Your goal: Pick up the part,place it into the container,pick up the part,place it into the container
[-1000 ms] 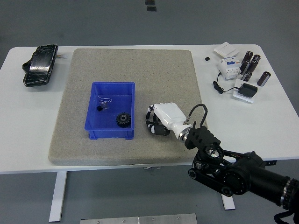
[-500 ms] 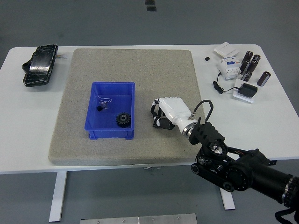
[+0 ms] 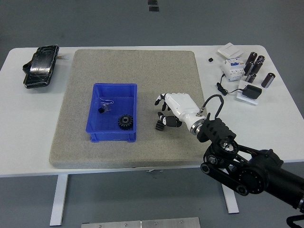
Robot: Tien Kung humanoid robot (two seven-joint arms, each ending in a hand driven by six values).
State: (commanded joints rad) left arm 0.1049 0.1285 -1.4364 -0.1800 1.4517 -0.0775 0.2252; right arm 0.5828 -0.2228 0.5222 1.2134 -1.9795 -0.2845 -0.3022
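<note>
A white tabletop [image 3: 33, 123] carries a grey mat [image 3: 133, 71] at its middle; left of the mat lies a black pouch [image 3: 40, 66], right of it small electrical parts [image 3: 242, 71].

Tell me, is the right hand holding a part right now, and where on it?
Nothing is held. The right hand is above the grey mat, right of the blue container, fingers spread. The black gear lies in the container.

Bare mat [image 3: 137, 66] beyond the bin [image 3: 114, 113], bin open-topped, clutter [image 3: 244, 71] crowding far-right tabletop [image 3: 266, 116], pouch [image 3: 40, 66] far left
</note>
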